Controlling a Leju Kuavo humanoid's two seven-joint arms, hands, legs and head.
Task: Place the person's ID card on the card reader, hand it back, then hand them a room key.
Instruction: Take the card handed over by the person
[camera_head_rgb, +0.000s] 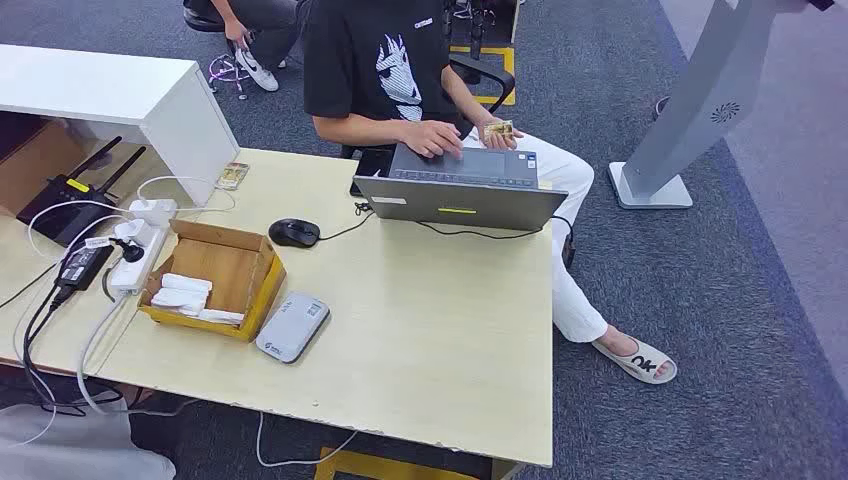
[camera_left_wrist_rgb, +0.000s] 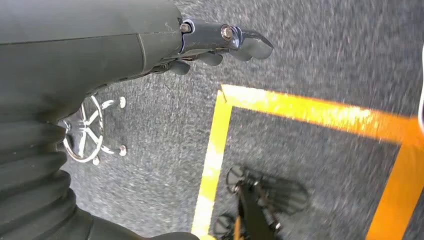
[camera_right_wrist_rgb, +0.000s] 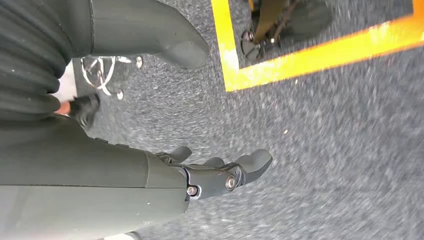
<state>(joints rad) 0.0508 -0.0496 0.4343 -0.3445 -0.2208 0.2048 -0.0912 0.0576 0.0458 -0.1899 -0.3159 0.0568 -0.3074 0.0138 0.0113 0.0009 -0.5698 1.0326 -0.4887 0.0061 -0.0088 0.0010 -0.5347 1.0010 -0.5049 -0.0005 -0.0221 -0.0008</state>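
Across the wooden table (camera_head_rgb: 430, 330) sits a person in a black T-shirt (camera_head_rgb: 375, 60), holding a small yellowish ID card (camera_head_rgb: 497, 130) above the laptop. The grey card reader (camera_head_rgb: 292, 327) lies flat near the table's front. Beside it, on its left, an open cardboard box (camera_head_rgb: 215, 272) holds white room key cards (camera_head_rgb: 190, 295). My left hand (camera_left_wrist_rgb: 220, 42) hangs over grey carpet with its fingers stretched out and nothing in them. Also over the carpet, my right hand (camera_right_wrist_rgb: 220, 172) is empty, thumb apart from the fingers.
A grey laptop (camera_head_rgb: 460, 195) and a black mouse (camera_head_rgb: 294, 232) lie at the table's far side. A power strip (camera_head_rgb: 138, 252), cables and a black router (camera_head_rgb: 65, 205) crowd the left end. A small card (camera_head_rgb: 232, 176) lies by the white cabinet (camera_head_rgb: 110, 95). Right stands a grey floor stand (camera_head_rgb: 690, 110).
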